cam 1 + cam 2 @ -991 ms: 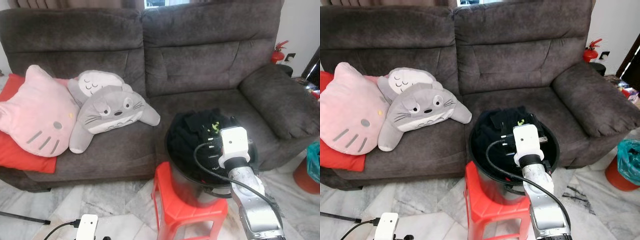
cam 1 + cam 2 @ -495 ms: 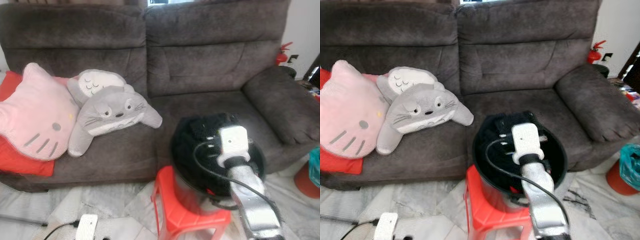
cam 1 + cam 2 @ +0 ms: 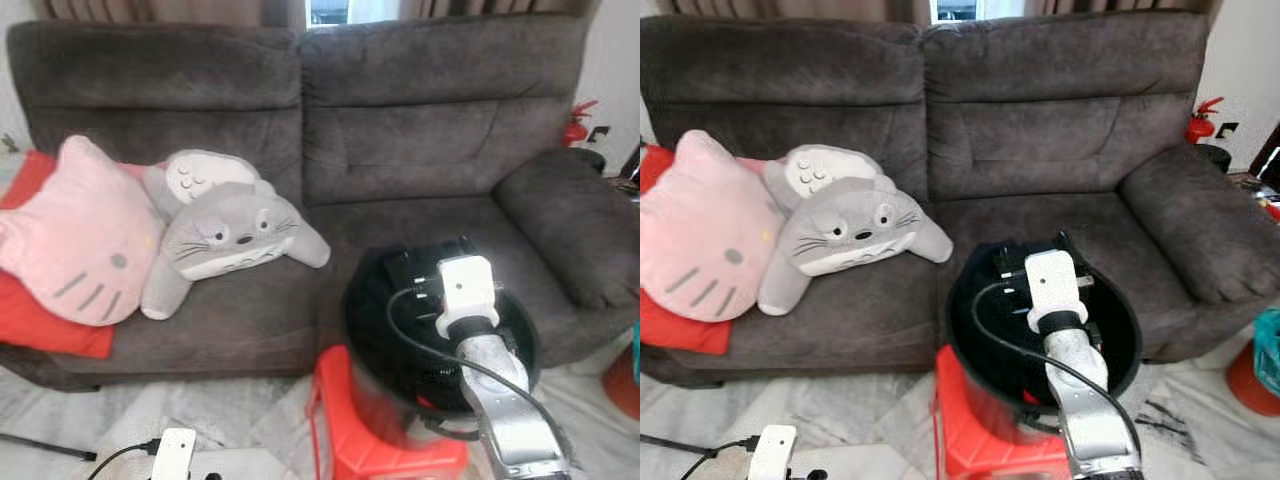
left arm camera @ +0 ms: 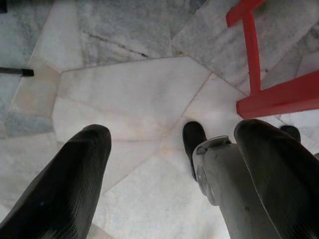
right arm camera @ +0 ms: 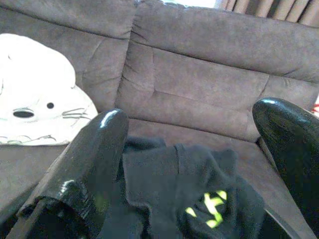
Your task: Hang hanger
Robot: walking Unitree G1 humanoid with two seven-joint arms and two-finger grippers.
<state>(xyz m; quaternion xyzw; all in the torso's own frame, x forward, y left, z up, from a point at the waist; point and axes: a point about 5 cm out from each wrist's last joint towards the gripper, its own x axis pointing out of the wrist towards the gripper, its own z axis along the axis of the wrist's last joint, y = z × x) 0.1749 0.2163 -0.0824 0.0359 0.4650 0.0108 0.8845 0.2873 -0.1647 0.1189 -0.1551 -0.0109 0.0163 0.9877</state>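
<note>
No hanger spotted yet, just laundry in a bucket

Left end effector (image 4: 164, 174) is hung idle over the floor, spread; right end effector (image 5: 199, 164), spread and empty, is held above the soft black garment (image 5: 199, 199) heaped in the black bucket (image 3: 1120, 345) on the red stool (image 3: 970, 435).

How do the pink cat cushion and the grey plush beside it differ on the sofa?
The pink cat cushion is pale pink and flat; the grey plush is grey with a white belly patch and looks fuller. The cushion sits at the sofa's far left end on something red; the plush lies nearer the middle, overlapping the cushion's edge. Both have whiskered faces and rest on the left seat.
</note>
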